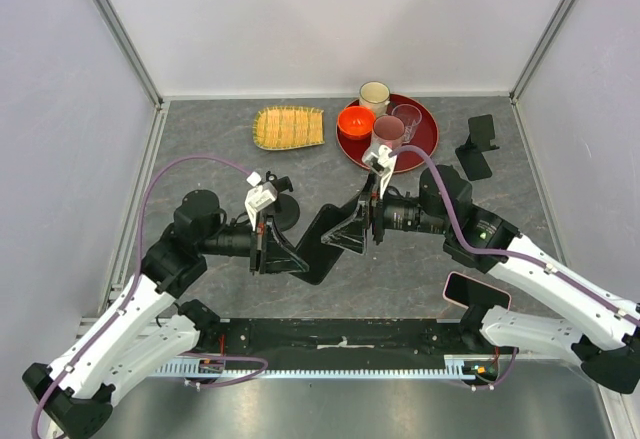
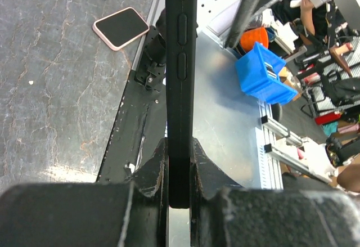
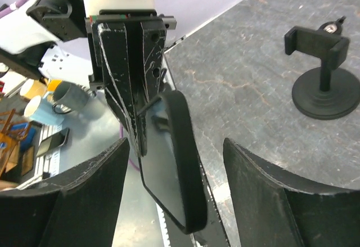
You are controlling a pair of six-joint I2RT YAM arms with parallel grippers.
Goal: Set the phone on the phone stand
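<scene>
Left tool (image 2: 179, 152) clamping phone (image 2: 180, 61), right tool (image 3: 174, 146) spread

The grey marbled table (image 1: 200, 149) carries a phone stand (image 3: 325, 92), upright just beside the left jaws. A red tray (image 1: 428, 144) lies just beyond the right jaws and a woven yellow mat (image 1: 289, 127) beyond the left. A pink-cased phone (image 1: 478, 291) lies flat nearer than the right jaws, with an angular black holder (image 1: 478, 149) well to their right. An orange bowl (image 1: 355, 121) may overlap the tray's edge.
</scene>
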